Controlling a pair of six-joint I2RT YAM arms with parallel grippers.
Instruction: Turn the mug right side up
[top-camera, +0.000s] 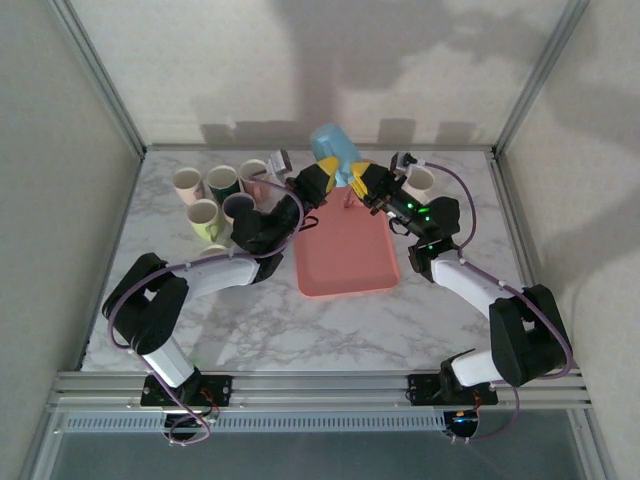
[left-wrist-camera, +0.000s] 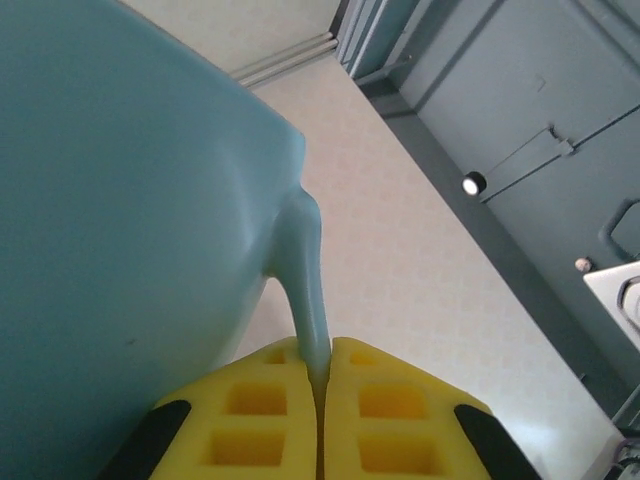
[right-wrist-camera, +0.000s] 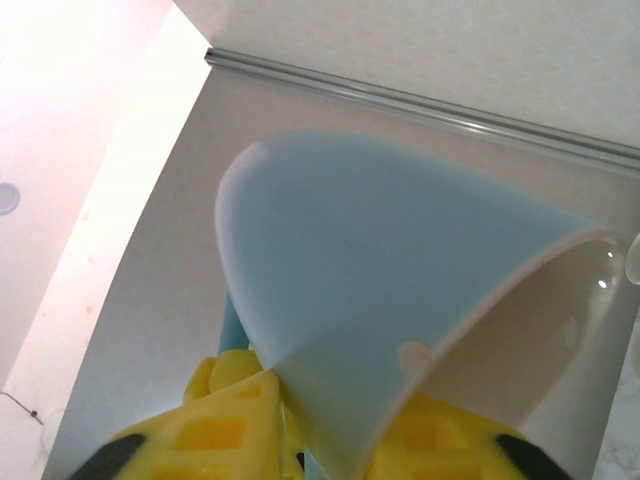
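Note:
The light blue mug (top-camera: 333, 148) hangs in the air over the far end of the pink tray (top-camera: 345, 255), tilted, with both grippers on it. My left gripper (top-camera: 328, 180) is shut on the mug's thin handle (left-wrist-camera: 306, 280), which runs down between the yellow pads (left-wrist-camera: 250, 400). The mug's body (left-wrist-camera: 120, 220) takes up the left of that view. My right gripper (top-camera: 362, 184) has the mug's wall near the rim (right-wrist-camera: 400, 290) between its yellow fingers (right-wrist-camera: 225, 425), one on each side. The mug's pale inside (right-wrist-camera: 545, 330) faces right in the right wrist view.
Several mugs (top-camera: 222, 182) stand in a cluster at the far left of the marble table (top-camera: 250, 320). One more mug (top-camera: 418, 180) stands at the far right, behind the right arm. Metal frame posts and walls close in the sides and back.

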